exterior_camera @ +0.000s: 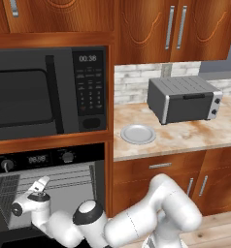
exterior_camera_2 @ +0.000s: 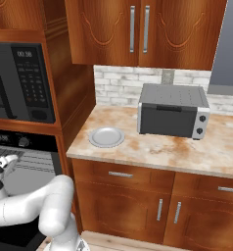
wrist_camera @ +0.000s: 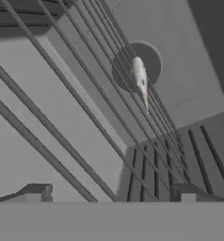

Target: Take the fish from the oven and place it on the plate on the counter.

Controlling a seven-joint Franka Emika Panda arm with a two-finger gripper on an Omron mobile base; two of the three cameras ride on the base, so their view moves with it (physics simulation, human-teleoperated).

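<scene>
The two base views are evenly and softly lit, with no visible lamp and no harsh glare. The toaster oven (exterior_camera: 184,99) and the plate (exterior_camera: 138,134) cast only faint, soft shadows on the tabletop (exterior_camera: 185,133). The oven (exterior_camera: 49,184) cavity reads dimmer and grey. All pictures are slightly soft and low in detail. In the hand view the fish (wrist_camera: 140,77) is pale and blurred against flat grey.

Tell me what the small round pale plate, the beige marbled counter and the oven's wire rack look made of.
Small round pale grey-white plate: likely glazed ceramic, smooth with a raised rim. Beige marbled counter: looks like polished stone, with mottled veining. Thin grey wire rack in the oven: apparently metal, slim parallel rods.
</scene>
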